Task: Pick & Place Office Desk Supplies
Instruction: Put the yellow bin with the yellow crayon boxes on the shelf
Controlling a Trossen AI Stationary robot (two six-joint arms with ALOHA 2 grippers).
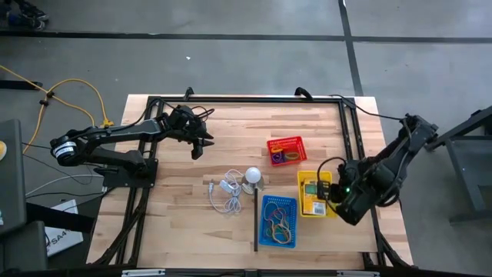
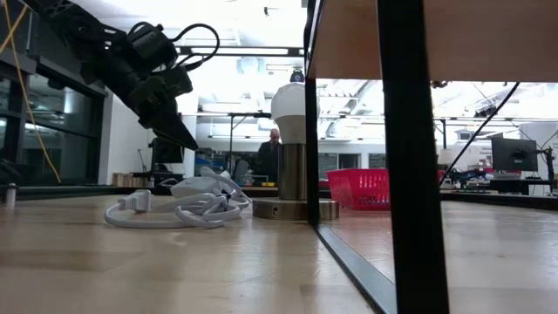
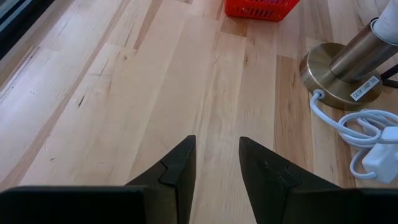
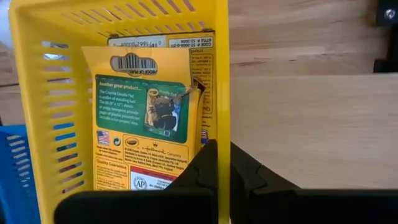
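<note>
Over on the left, the left gripper (image 1: 201,143) hangs above bare wood on the table (image 1: 177,223), fingers parted with a clear gap and nothing between them. No supplies lie under it, so any drop from here grabs only air.

Moving toward the middle, the white cord (image 1: 224,195) lies coiled just beside the lamp (image 1: 253,178) with its round bulb. Neither belongs to the job. My worry: if that left arm sweeps across toward the baskets, its fingers could snag a loop of cord and drag the lamp over with it.

Next, the blue basket (image 1: 277,221) holds the rubber bands (image 1: 277,225) in a loose tangle, and farther back the red basket (image 1: 286,148) holds little rings (image 1: 284,156). Bands are thin and springy, so a pinch could lift several at once or flick one onto the table.

On the right, the yellow basket (image 4: 50,93) carries the yellow-and-green packets (image 4: 146,118), lying flat inside it. The right gripper (image 4: 222,163) is clenched tight, empty, its tips hovering well above the basket's rim. That's the risky spot: a nudge on the way down could tip or shove the light basket, or crease a packet, and shut fingers cannot take anything until they release.
</note>
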